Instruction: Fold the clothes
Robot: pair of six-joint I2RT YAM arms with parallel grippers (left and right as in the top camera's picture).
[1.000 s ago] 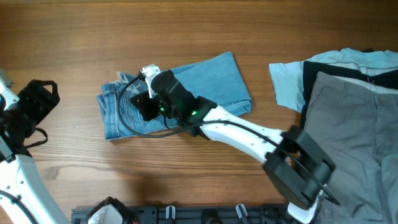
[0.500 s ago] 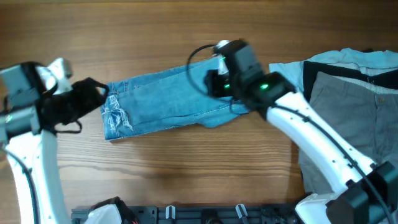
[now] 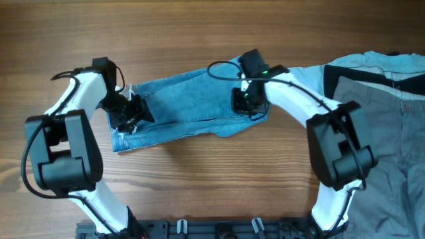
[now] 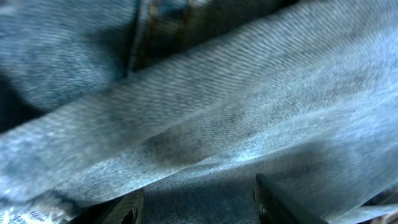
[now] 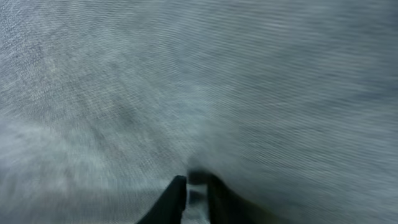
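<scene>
The light-blue jeans [image 3: 186, 106] lie as a long folded band across the middle of the wooden table, slanting up to the right. My left gripper [image 3: 127, 118] rests on their left end. In the left wrist view its fingers [image 4: 283, 205] stand wide apart, with denim [image 4: 217, 106] filling the gap [image 4: 196, 208]. My right gripper [image 3: 242, 101] is at the jeans' right end. In the right wrist view [image 5: 196, 198] its jaws are almost together, just above the denim [image 5: 186, 81], not yet gripping it.
Grey trousers [image 3: 378, 133] lie at the right over a dark garment and a pale blue shirt [image 3: 309, 83], close to the jeans' right end. A black rail [image 3: 219, 229] runs along the front edge. Bare wood [image 3: 199, 33] shows behind the jeans.
The right gripper moved from the jeans' left half to their right end. The left arm came in from the far left onto the left end.
</scene>
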